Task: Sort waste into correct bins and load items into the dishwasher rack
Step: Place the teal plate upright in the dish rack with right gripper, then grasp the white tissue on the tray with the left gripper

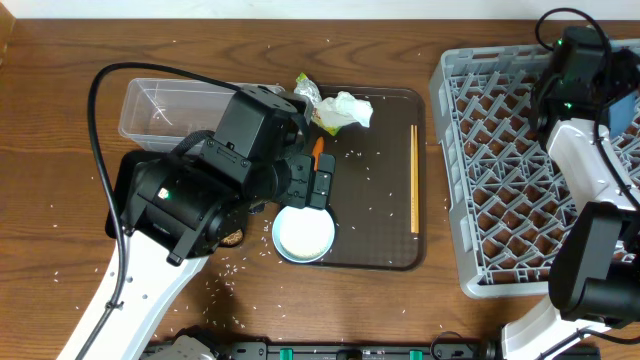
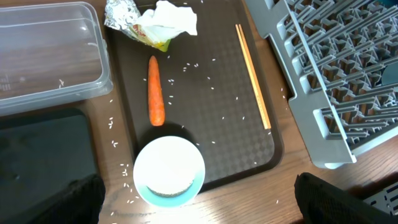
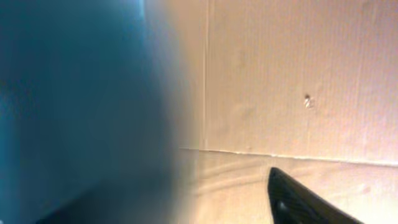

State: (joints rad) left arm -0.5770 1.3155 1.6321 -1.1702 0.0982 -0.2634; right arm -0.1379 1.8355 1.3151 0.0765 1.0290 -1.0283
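My left gripper (image 2: 199, 208) is open and empty, above the left side of the brown serving tray (image 2: 249, 149). Just ahead of it stands the white bowl (image 2: 169, 169), with a light-blue rim showing under it. Beyond lie the orange carrot (image 2: 155, 90), the white tissue (image 2: 171, 18), the silvery wrapper (image 2: 121, 12) and the chopsticks (image 2: 252, 74). The clear tub (image 2: 43, 50) and black tray (image 2: 43, 155) are to the left. My right gripper (image 1: 572, 60) is over the far side of the rack (image 1: 520, 200). One finger (image 3: 305, 199) shows apart from a blurred dark-blue surface (image 3: 74, 106).
Loose rice (image 1: 235, 268) is scattered over the serving tray and the wooden table. A brown lump (image 1: 235, 238) shows beside my left arm. My left arm hides the black tray in the overhead view. The pink cup is out of view.
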